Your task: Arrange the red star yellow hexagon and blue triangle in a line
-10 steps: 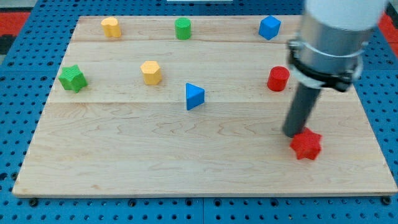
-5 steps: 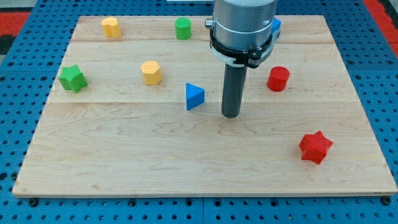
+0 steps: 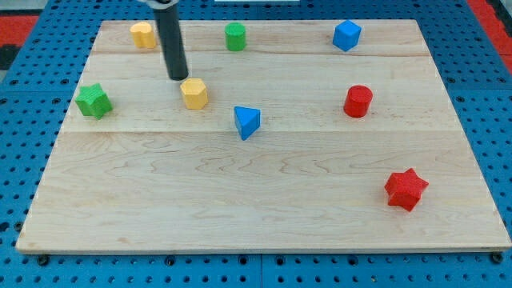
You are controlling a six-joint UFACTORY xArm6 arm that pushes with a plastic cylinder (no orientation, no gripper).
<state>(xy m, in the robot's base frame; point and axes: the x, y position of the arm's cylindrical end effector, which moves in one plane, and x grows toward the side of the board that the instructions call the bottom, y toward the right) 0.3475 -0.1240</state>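
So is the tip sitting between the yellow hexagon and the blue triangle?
No, my tip is up-left of the yellow hexagon, opposite the blue triangle.

tip (image 3: 178,78) just above-left of hexagon (image 3: 194,94); triangle (image 3: 247,122) right; star (image 3: 406,190) far right

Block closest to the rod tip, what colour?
Yellow: the yellow hexagon, just right of and below my tip. Only the camera view shows it.

A pale wooden board (image 3: 264,216) of joined planks fills most of the view; around the board on every side lies a blue perforated base (image 3: 24,160); red patches (image 3: 12,36) show beyond the board's upper corners.
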